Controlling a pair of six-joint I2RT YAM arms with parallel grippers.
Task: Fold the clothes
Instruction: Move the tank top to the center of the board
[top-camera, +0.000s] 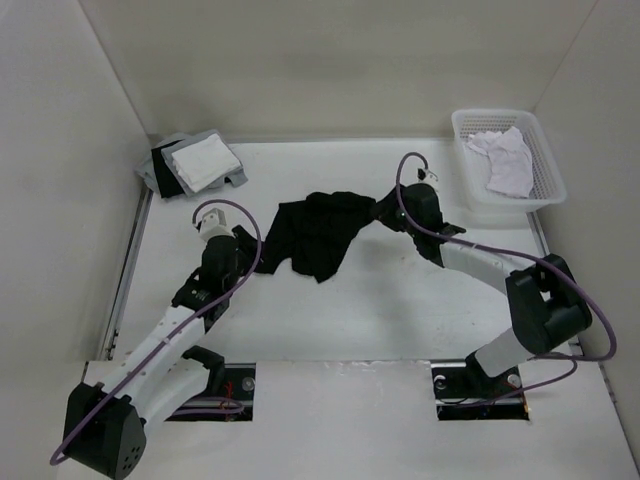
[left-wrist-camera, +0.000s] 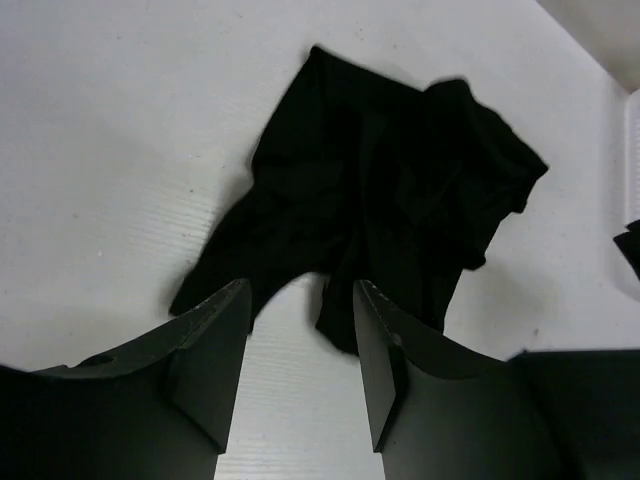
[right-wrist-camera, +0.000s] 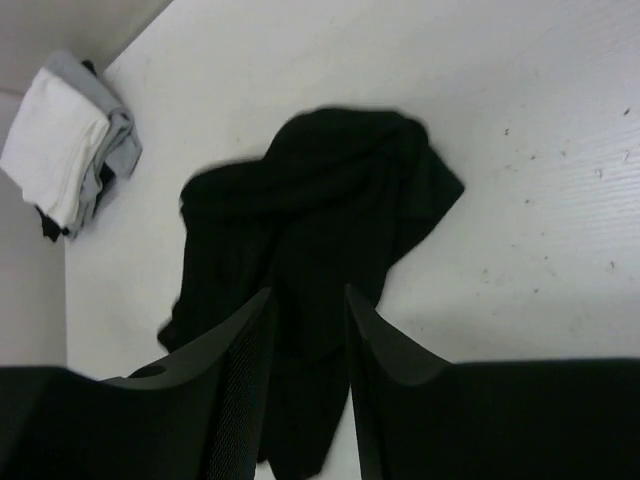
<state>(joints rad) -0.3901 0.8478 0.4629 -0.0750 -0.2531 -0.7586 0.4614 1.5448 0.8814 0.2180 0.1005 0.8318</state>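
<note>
Gaping left hand (left-wrist-camera: 300, 290) beside black top (left-wrist-camera: 400, 170), right hand (right-wrist-camera: 308, 292) parted, maybe touching

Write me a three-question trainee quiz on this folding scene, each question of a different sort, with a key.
1. True or false: the thin black fabric top lies crumpled, not folded, on the white table.
2. Where is the loose white cloth garment? A) in the white plastic mesh basket; B) under the top; C) spread out at mid-table.
3. Fill in: the stack of grey, white and black cloths sits in the table's far ___ corner.

Key: 1 true; 2 A; 3 left.
</note>
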